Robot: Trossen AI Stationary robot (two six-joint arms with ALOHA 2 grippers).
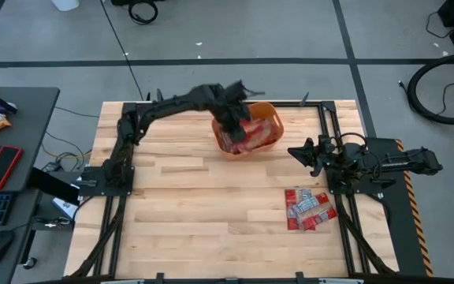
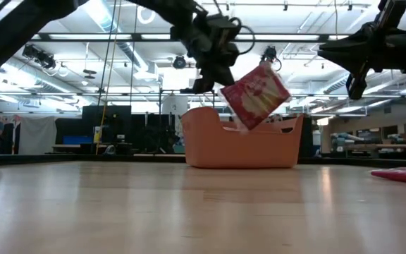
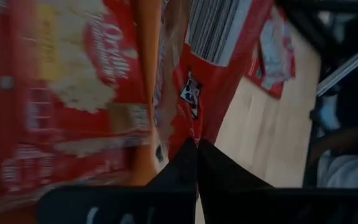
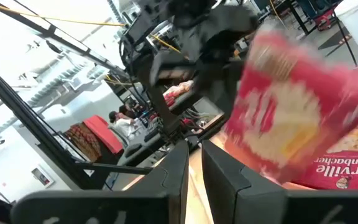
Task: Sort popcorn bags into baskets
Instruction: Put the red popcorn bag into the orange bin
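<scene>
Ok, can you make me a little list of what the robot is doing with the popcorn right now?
left hand: shut on a popcorn bag, up above the basket
held popcorn bag: red with a yellow-cream picture, tilted, hanging over the basket
basket: orange tub at the far side of the table, red bags already inside it
bags left to sort: small pile on the table by the right arm
right hand: empty, waiting in the air to the right of the basket
table: light wood
</scene>
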